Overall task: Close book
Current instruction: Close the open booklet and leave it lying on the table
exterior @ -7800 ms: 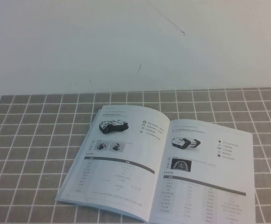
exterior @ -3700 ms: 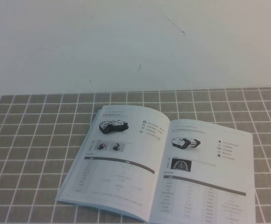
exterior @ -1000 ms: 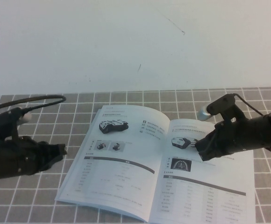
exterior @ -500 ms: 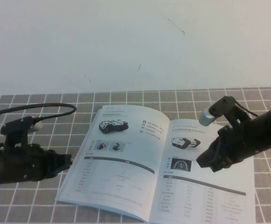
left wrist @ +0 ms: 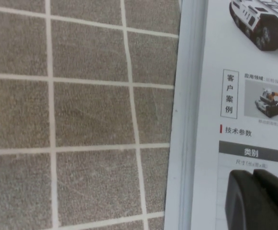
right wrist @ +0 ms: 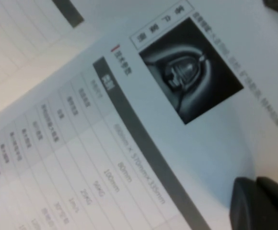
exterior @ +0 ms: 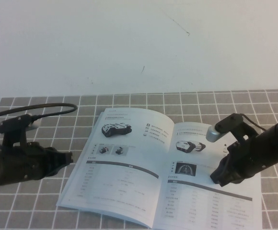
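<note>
The book (exterior: 163,163) lies open and flat on the grey tiled counter (exterior: 33,120), toward the middle and right of it, with its spine running away from the robot and both printed pages facing up. The left page carries product photos and a table; the right page shows more of the same.

The right pincer (exterior: 218,178) is low over the right page, just beside a dark framed photo. In the right wrist view its fingers (right wrist: 261,203) look pressed together, with nothing between them. The right arm lies across the outer part of that page, covering some of the print.

The left pincer (exterior: 68,157) sits just off the book's left edge, over bare tiles and level with the middle of the left page. The left wrist view shows its fingers (left wrist: 261,201) closed on each other, empty, at the page's margin.

A black cable (exterior: 43,109) arcs behind the left arm, and a plain white wall (exterior: 129,48) rises at the counter's far edge.
</note>
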`<state>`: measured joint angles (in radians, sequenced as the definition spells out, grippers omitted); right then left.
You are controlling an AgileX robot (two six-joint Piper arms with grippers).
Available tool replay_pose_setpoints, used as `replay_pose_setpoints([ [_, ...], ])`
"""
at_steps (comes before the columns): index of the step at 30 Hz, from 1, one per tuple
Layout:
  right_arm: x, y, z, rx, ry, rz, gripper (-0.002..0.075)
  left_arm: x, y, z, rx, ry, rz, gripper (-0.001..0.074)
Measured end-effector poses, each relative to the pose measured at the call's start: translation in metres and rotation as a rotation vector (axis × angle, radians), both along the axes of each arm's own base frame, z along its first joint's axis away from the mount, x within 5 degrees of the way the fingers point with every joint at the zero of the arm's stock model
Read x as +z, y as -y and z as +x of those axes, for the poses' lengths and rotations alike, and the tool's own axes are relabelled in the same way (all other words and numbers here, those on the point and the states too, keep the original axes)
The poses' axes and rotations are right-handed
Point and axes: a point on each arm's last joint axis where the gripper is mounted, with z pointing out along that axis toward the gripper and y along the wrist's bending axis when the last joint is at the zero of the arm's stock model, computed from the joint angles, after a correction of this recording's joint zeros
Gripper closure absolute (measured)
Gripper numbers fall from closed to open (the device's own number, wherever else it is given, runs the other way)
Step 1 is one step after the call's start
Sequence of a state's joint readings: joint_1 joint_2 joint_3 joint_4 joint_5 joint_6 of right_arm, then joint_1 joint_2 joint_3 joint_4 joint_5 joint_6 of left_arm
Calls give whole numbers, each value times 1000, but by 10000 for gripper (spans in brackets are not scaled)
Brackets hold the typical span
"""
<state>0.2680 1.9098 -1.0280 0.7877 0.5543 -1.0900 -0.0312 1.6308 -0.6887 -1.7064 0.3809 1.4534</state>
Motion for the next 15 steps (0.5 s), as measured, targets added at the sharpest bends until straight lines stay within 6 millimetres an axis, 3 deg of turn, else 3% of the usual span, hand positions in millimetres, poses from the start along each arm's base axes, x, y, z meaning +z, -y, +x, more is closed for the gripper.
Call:
replay_pose_setpoints([
  [4, -15, 0, 0, -7, -49, -7, 729, 1, 1, 0, -26, 15, 8, 738],
  [15, -16, -1, 1, -1, -62, 0, 729, -7, -1, 2, -19, -3, 38, 738],
])
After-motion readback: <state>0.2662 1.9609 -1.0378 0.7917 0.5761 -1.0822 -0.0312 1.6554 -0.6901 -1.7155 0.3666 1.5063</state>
